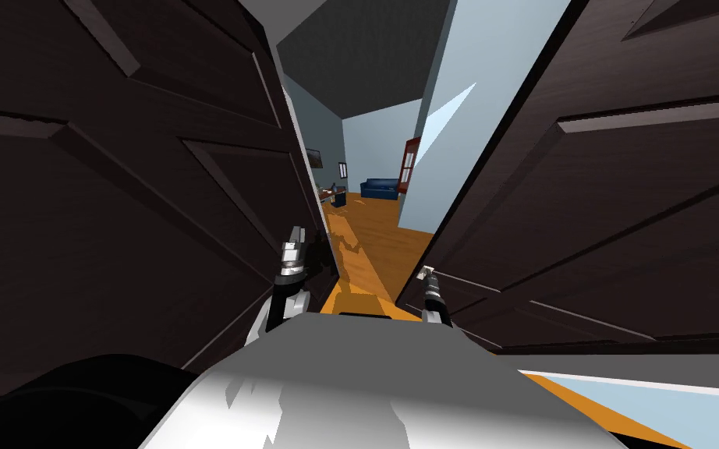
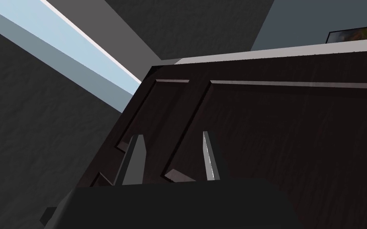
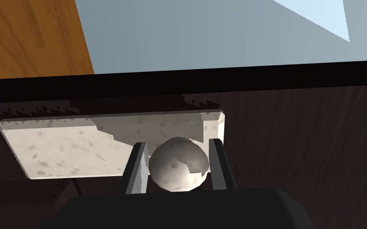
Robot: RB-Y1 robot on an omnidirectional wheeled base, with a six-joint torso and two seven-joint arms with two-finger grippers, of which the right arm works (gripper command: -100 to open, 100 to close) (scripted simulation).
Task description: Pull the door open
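Right gripper (image 3: 177,145) clamps the round knob (image 3: 177,169) jutting toward it from the dark door (image 3: 298,139), backplate (image 3: 59,151) lengthwise along its edge; left gripper (image 2: 172,134) spread.

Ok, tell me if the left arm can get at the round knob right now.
Probably not: the right gripper is shut on the knob, fingers on both its sides, leaving no grip. The left gripper hangs open at the other door.

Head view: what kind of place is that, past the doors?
Likely a house's living room: a blue sofa, a wood floor and a framed picture.
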